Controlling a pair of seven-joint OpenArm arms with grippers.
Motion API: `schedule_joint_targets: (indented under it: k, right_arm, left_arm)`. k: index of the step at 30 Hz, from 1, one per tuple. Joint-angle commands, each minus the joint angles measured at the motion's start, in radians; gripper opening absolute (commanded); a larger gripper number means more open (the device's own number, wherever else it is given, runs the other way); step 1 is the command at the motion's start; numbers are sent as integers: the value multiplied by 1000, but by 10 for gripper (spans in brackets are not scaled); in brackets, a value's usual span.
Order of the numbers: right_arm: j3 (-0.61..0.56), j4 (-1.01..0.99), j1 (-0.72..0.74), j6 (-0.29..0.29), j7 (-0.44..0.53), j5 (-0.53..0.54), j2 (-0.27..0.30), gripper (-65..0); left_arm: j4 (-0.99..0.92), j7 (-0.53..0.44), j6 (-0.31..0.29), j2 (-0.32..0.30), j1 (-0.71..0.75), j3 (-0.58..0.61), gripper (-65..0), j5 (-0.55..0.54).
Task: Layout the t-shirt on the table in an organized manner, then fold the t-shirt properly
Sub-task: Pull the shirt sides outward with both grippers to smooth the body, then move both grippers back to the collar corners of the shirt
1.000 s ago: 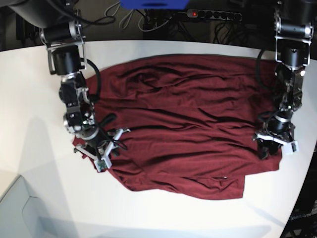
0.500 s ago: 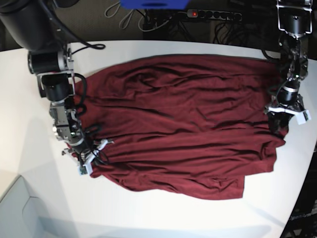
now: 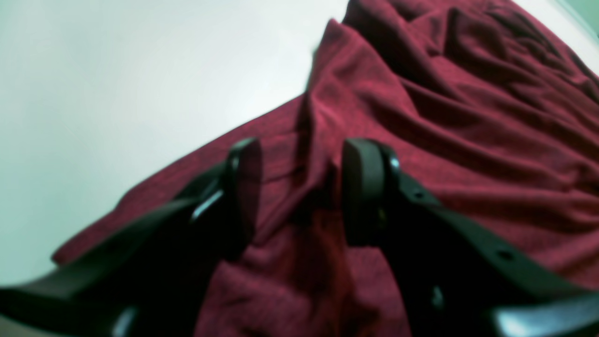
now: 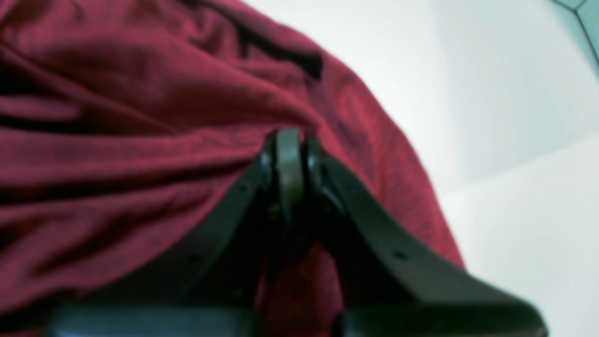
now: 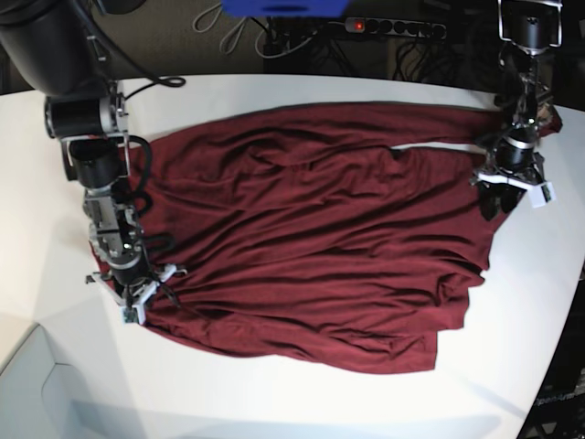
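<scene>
T-shirt [image 5: 311,238], dark maroon, lies spread across the middle of the white table [image 5: 274,402], wrinkled, long folds running across it, one sleeve stretched along the far edge toward the left arm's side. It sits between the two claws, one edge at each.

Right gripper [image 4: 290,140]: jaws pressed fully together, pinching a bunched fold of the shirt's edge. In the right wrist view cloth fans out from the closed tips to their left and above; more fabric shows under the jaws, close to the camera. Bare table is off to the right of the tips. In the base view this claw [image 5: 137,297] sits at the shirt's edge on that view's left, low, at table level, with cloth pulled toward it in straight creases.

Left gripper [image 3: 299,187]: jaws stand partly apart, moderate gap, with a raised ridge of shirt fabric between the two black fingers [image 3: 365,187]. Cloth runs through the gap and on beyond the tips, up and to the right; bare table is to the left of the tips. Cannot tell whether the pads actually press the fold or just straddle it; the view is blurred. In the base view this claw [image 5: 501,190] is at the shirt's opposite edge, on that view's right, pointing down into the cloth near the sleeve.

Power strip [image 5: 393,27] with a red switch and cables lie on the floor beyond the far table edge, well apart from both claws.
</scene>
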Motion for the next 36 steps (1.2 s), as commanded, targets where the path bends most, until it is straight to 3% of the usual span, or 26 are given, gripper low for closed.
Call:
schedule_joint_targets:
  k: [1, 12, 18, 28, 32, 36]
  right_arm:
    - [3, 60, 10, -4, 30, 2, 3, -650]
    - [3, 572, -265, -2, -7, 2, 4, -650]
    - [3, 770, -367, -2, -249, 2, 6, -650]
    - [3, 1032, -530, 4, -533, 2, 1, -650]
    - [4, 1138, -610, 89, -641, 2, 1, -650]
    - [4, 1236, -723, 116, -684, 2, 1, -650]
  left_arm:
    - [2, 15, 0, -2, -13, -3, -375, 20]
    - [-35, 15, -2, -7, 1, -3, -375, 42]
    - [5, 15, -2, -21, 108, -87, -375, 39]
    - [105, 15, -2, -21, 203, -187, -375, 39]
    - [143, 15, -2, -21, 202, -188, -375, 39]
    - [174, 15, -2, -21, 199, -190, -375, 37]
